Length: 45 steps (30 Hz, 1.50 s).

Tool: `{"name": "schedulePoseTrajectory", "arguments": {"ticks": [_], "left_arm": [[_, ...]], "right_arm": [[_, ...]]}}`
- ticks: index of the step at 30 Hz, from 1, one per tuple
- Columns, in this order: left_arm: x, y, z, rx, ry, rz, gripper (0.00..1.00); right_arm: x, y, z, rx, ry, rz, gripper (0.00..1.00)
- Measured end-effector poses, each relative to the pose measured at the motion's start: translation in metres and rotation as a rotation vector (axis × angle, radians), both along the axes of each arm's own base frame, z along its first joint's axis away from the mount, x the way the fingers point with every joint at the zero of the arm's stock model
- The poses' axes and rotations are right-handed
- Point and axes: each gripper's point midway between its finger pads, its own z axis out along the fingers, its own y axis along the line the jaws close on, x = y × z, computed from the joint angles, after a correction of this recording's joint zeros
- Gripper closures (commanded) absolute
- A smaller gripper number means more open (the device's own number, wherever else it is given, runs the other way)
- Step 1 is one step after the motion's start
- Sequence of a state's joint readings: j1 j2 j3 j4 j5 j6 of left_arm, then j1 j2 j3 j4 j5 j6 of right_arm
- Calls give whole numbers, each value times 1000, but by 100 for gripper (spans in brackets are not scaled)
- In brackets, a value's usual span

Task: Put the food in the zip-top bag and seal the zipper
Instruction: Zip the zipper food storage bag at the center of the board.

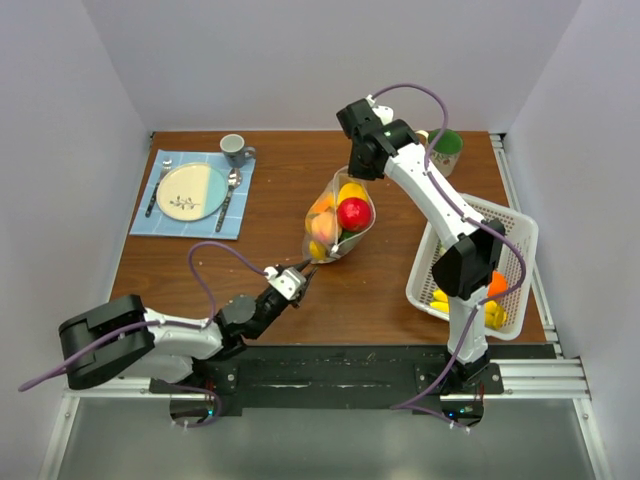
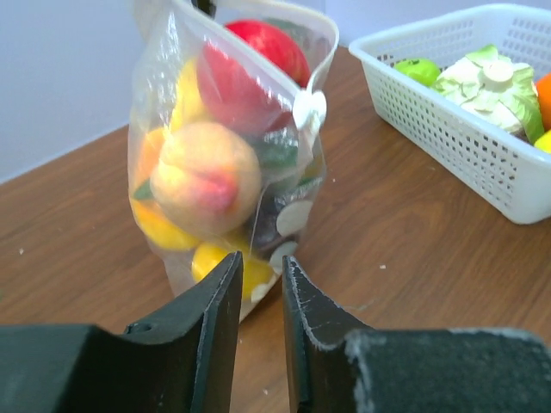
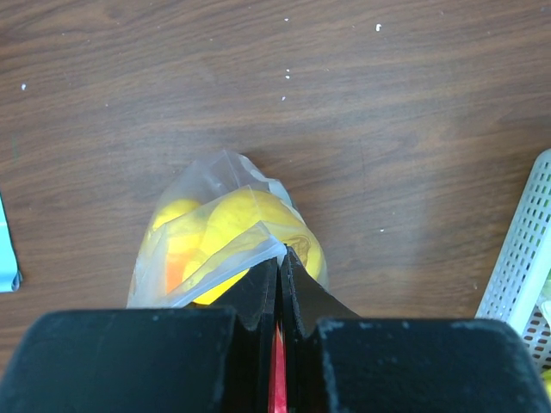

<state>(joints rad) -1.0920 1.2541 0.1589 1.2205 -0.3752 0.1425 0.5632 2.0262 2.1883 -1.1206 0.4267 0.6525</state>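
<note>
We hold the zip-top bag (image 1: 338,228) up
Our right gripper (image 3: 281,256) pinches its top so it stands; left gripper (image 2: 259,268), slightly spread, waits before it.

The gripper (image 3: 280,258) has its black fingers pressed together on the top edge of the bag (image 3: 185,258), with a red sliver showing in the slit between them. Yellow fruit (image 3: 250,219) fills the bag below. The table (image 3: 387,103) is brown wood. A white basket (image 3: 525,258) sits at the right edge and a blue corner (image 3: 7,258) at the left.
</note>
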Motion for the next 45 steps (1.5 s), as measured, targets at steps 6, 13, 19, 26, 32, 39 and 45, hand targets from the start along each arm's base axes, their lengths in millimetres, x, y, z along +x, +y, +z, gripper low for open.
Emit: {"name": "schedulePoseTrajectory", "arguments": {"ticks": [6, 13, 19, 26, 32, 39, 45], "left_arm": [[6, -14, 24, -23, -62, -5, 71], [2, -27, 42, -54, -102, -51, 72], [-6, -36, 49, -49, -127, -85, 71], [-2, -41, 54, -43, -143, -65, 55], [2, -39, 49, -33, -132, -42, 57], [5, -42, 33, 9, -110, -32, 53], [10, -42, 29, 18, -100, -4, 48]], "right_arm": [[-2, -3, -2, -7, 13, -4, 100], [-4, -4, -2, -12, 20, -6, 100], [-5, -6, -2, -14, 25, -7, 100], [-5, -7, -2, -15, 28, -10, 100], [-5, -7, -2, -15, 28, -10, 100], [-4, -6, 2, -4, 18, -9, 100], [-4, -5, 4, 2, 16, -8, 100]]}}
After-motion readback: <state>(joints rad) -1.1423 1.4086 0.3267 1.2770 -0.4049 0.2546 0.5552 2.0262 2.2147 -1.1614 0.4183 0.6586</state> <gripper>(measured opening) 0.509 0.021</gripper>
